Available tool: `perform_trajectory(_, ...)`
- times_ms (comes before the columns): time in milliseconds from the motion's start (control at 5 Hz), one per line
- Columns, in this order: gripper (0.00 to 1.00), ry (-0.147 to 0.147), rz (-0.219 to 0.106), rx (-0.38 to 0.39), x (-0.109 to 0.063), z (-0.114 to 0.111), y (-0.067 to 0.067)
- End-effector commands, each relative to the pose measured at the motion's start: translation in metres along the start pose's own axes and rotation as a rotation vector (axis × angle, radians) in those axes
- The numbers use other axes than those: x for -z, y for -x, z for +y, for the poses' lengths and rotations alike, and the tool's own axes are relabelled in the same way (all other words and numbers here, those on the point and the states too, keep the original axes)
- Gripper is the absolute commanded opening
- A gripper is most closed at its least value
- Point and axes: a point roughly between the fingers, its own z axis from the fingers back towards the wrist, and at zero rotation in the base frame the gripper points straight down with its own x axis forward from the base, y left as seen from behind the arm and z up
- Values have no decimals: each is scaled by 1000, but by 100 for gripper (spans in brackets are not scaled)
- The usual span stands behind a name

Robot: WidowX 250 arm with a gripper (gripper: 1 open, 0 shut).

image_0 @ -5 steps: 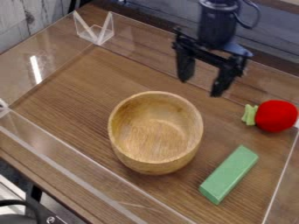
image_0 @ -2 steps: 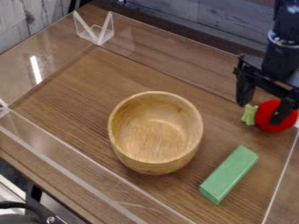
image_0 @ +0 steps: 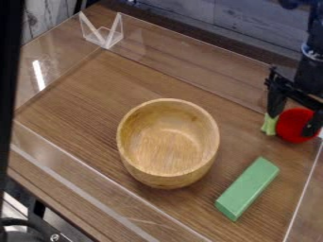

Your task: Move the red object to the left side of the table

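My end effector spread wide over the red object at the counter's right edge.

The counter is dark wood grain, walled in low clear acrylic. A wooden bowl sits mid-counter, a long green block near its lower right. My end effector points down with its jaws wide apart, straddling the red object: small, round, bright red, with a light-green leaf on its left side. Whether the fingers touch it I cannot tell.
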Motion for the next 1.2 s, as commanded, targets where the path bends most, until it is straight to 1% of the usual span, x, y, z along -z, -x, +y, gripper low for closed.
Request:
perform_trajectory(0, 100, -6, -103, 23, -26, -3, -10)
perform_trajectory(200, 100, -17, -143, 28, -35, -2, -6)
perform_trajectory(400, 100, -32, -204, 38, -53, -2, -1)
perform_trajectory(600, 100, -38, -216, 41, -43, -4, -11)
perform_trajectory(1000, 100, -59, -206, 43, -16, -5, -27)
